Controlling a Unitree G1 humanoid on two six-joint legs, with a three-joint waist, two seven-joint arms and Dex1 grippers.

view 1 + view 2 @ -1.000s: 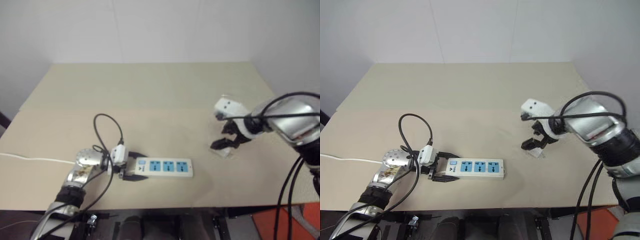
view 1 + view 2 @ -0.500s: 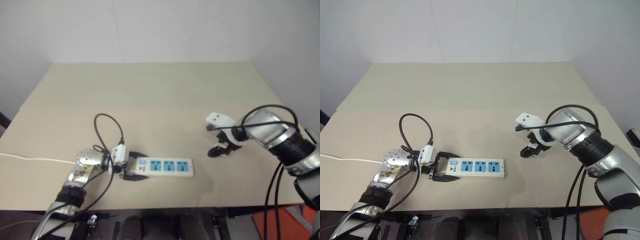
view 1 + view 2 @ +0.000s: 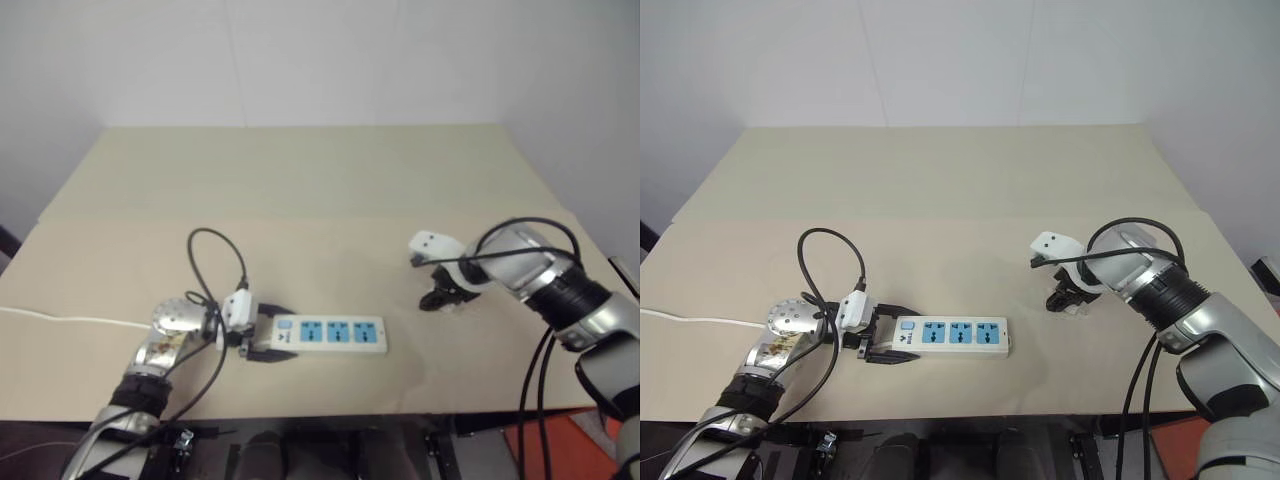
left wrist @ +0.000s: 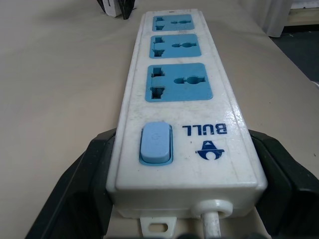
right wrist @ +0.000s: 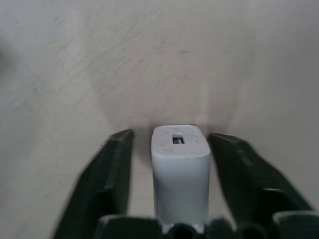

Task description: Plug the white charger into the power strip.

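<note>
The charger (image 5: 180, 169) is standing on the table (image 3: 300, 180) out to your right, well apart from the power strip (image 3: 329, 335), and it is sitting between the two fingers of your right gripper (image 3: 1068, 299), which is pointing steeply down over it. In the right wrist view there is a gap showing on each side of the white block, so the fingers (image 5: 113, 179) are bracketing it rather than pinching it; I am judging the grip as not yet made, with the jaws partway in. Straddling it squarely like this is keeping the block upright and centred, so that the pads will be meeting its flat sides. Its prongs are hidden, but the end with the USB slot is up. Your left gripper (image 3: 262, 335) is lying low on the table and clasping the switch end of the strip, one finger (image 4: 82, 184) along each long side, touching it. That is pinning the strip so it is not sliding when the charger gets pressed in, and it is leaving all three blue sockets (image 4: 178, 82) facing up and uncovered.
</note>
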